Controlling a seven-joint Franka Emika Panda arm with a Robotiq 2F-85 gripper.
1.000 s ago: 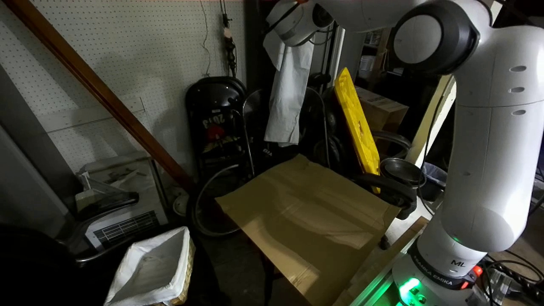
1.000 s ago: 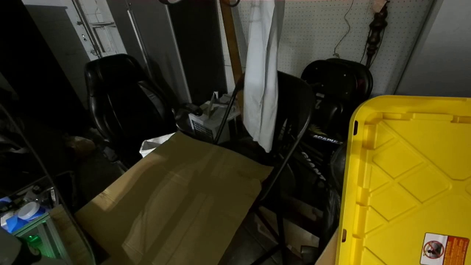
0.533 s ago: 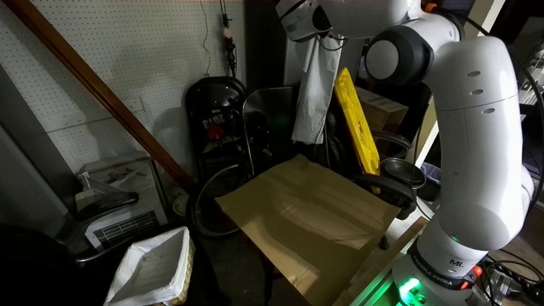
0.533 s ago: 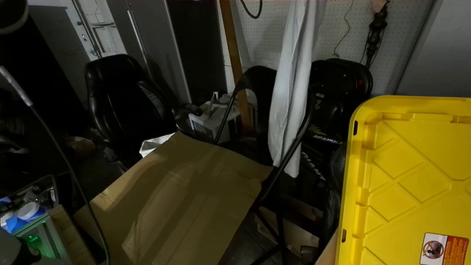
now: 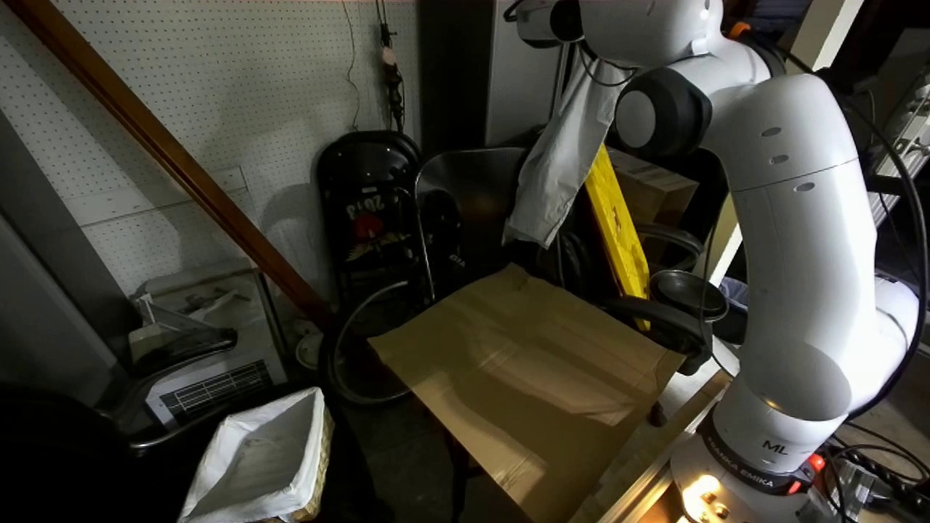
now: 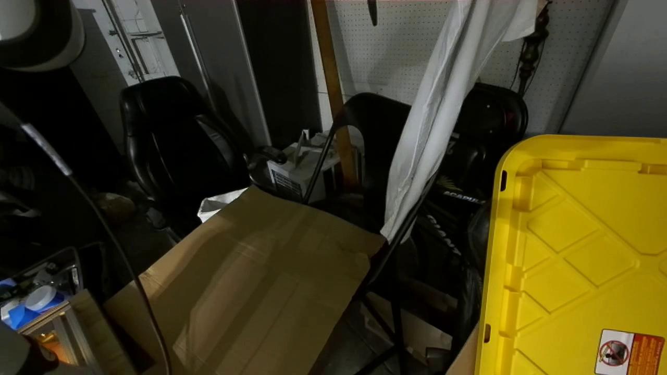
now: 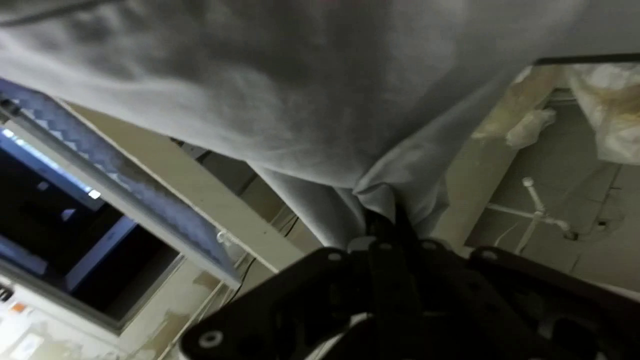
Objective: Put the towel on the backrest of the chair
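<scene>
The white towel (image 5: 563,160) hangs at a slant from my raised arm, bunched at the top and loose below. My gripper (image 7: 389,227) is shut on a gathered corner of the towel (image 7: 300,100), which fills the top of the wrist view. The gripper itself does not show in either exterior view. Below stands the black chair, its rounded backrest (image 5: 472,181) partly behind the towel. In an exterior view, the towel (image 6: 437,125) crosses the right part of the chair's backrest (image 6: 375,112), its lower end beside the side tube. Whether cloth and chair touch, I cannot tell.
A cardboard sheet (image 5: 523,378) lies in front of the chair. The yellow lid (image 6: 578,234) stands close to the right. Folded black chairs (image 5: 367,181) lean against the pegboard wall. A white-lined basket (image 5: 261,450) and a black office chair (image 6: 177,140) stand nearby.
The towel has moved right in both exterior views, and its hang has gone from near vertical to slanted. The arm has swung and folded back. The base light turned from green to amber.
</scene>
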